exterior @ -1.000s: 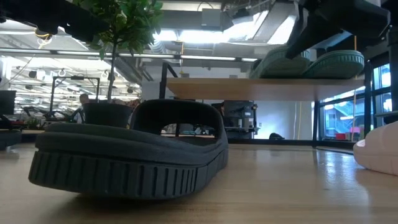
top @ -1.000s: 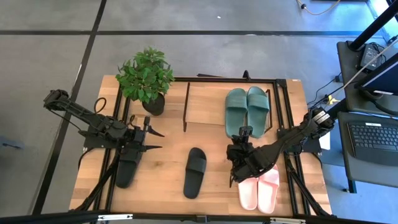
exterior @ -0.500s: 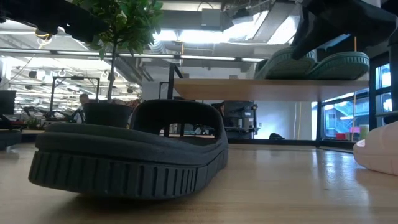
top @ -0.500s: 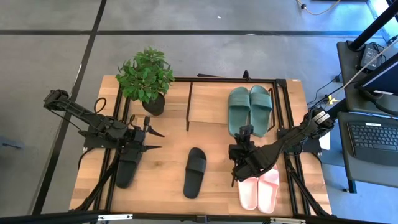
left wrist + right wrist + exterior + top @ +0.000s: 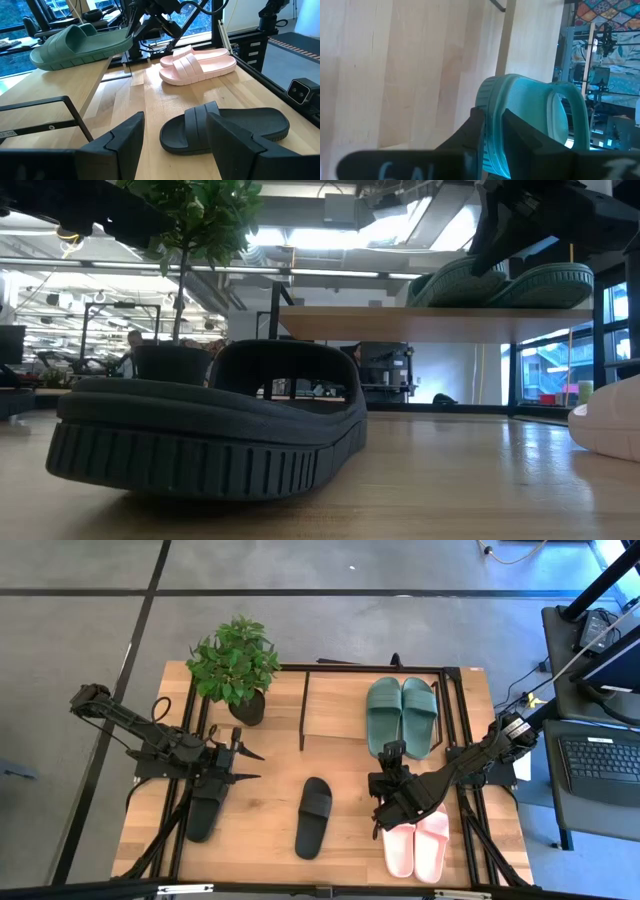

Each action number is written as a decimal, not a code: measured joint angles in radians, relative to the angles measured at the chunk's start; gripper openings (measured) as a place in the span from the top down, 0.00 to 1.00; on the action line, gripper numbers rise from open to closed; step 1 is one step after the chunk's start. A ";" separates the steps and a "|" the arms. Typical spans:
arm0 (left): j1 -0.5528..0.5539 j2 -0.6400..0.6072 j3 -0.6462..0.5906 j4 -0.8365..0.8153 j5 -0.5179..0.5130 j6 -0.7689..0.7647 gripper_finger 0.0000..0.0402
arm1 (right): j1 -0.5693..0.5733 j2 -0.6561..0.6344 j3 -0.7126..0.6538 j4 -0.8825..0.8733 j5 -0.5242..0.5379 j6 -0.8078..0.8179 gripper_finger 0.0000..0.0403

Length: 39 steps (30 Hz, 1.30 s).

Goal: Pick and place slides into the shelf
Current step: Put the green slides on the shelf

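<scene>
The right gripper (image 5: 396, 751) pinches a dark green rubber slide (image 5: 382, 717) on the light wooden shelf (image 5: 335, 708), at its right end. The left gripper (image 5: 250, 765) waits with fingers apart near the bench's left edge.

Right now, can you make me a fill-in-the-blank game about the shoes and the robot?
1. The two slides on the shelf are dark ____.
2. The pale pink pair lies on the table near the ____ tool.
3. The left tool hovers over a ____ slide.
4. Beside the shelf stands a potted ____.

Missing words: green; right; black; plant
</scene>
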 joint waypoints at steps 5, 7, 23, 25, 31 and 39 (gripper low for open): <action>0.000 0.000 0.000 0.000 0.000 0.000 0.49 | 0.000 0.000 0.000 -0.002 -0.007 0.000 0.86; 0.000 0.000 0.000 0.000 0.000 0.000 0.49 | 0.000 0.000 0.000 -0.002 -0.027 0.000 0.86; 0.000 0.000 0.000 -0.003 0.000 -0.001 0.49 | 0.000 0.000 0.000 -0.006 -0.036 0.054 0.69; 0.000 0.000 0.000 -0.006 0.000 -0.001 0.49 | 0.000 0.000 0.000 -0.006 -0.037 0.056 0.65; 0.000 0.000 0.000 -0.016 0.000 -0.001 0.49 | 0.000 0.000 0.000 -0.005 -0.040 0.050 0.57; 0.000 0.000 0.000 -0.016 0.000 -0.001 0.49 | 0.012 0.000 0.000 -0.004 -0.090 0.061 0.54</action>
